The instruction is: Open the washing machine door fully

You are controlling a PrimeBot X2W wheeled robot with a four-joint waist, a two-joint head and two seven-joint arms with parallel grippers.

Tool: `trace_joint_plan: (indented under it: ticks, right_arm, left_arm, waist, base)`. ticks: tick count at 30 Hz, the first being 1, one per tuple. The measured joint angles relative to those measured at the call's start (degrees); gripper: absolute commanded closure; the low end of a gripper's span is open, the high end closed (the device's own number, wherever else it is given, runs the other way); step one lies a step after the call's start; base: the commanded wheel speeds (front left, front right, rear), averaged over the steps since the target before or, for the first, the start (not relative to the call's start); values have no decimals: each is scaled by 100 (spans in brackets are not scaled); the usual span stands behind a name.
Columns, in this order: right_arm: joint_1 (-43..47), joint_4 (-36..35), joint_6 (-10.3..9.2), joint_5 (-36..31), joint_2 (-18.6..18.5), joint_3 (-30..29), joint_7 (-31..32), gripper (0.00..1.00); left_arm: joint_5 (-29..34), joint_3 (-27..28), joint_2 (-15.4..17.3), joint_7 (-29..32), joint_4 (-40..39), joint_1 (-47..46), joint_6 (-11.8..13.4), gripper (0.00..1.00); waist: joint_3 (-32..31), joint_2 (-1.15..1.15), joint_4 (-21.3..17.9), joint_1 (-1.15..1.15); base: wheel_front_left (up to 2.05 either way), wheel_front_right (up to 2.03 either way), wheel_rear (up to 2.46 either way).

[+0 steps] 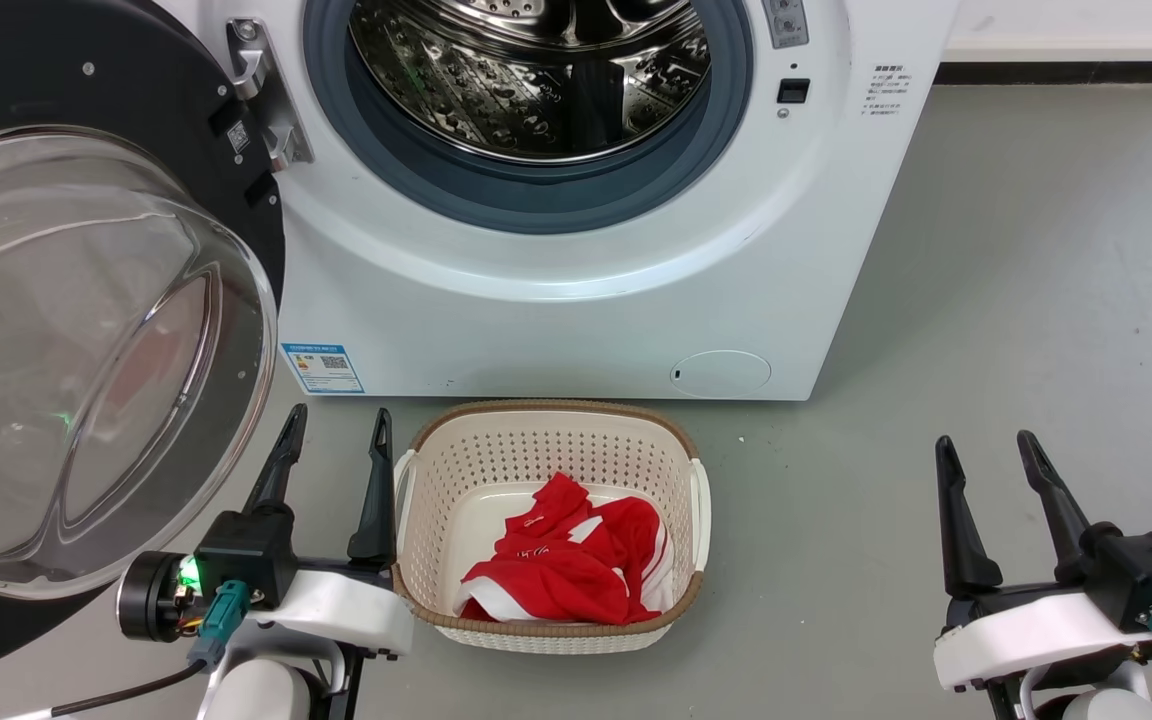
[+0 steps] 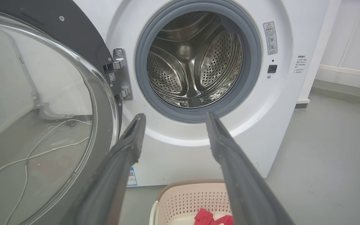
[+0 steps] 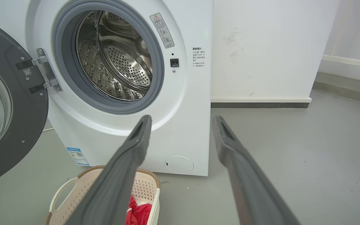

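Washing machine door swung wide at left, hinged beside steel drum. Left gripper just right of it, fingers spread apart. Laundry basket with red garment at centre, near. Right gripper at right, likewise spread.

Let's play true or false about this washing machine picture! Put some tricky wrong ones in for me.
1. The washing machine door is swung open. True.
2. The basket sits on the floor in front of the washing machine. True.
3. The basket holds blue clothes. False: the cloth is red and white.
4. The left gripper is shut on the door. False: it is open, holding nothing.
5. The drum is stuffed with laundry. False: it looks empty.
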Motion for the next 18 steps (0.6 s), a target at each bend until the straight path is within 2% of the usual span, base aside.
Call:
trace_joint_plan:
  ticks: [18]
  right_arm:
    - [7,73,0,19,0,-19,-2,0]
  left_arm:
    - [77,131,-94,0,71,34,-66,0]
  waist:
    - [-98,0,-75,0]
  base:
    - [0,0,0]
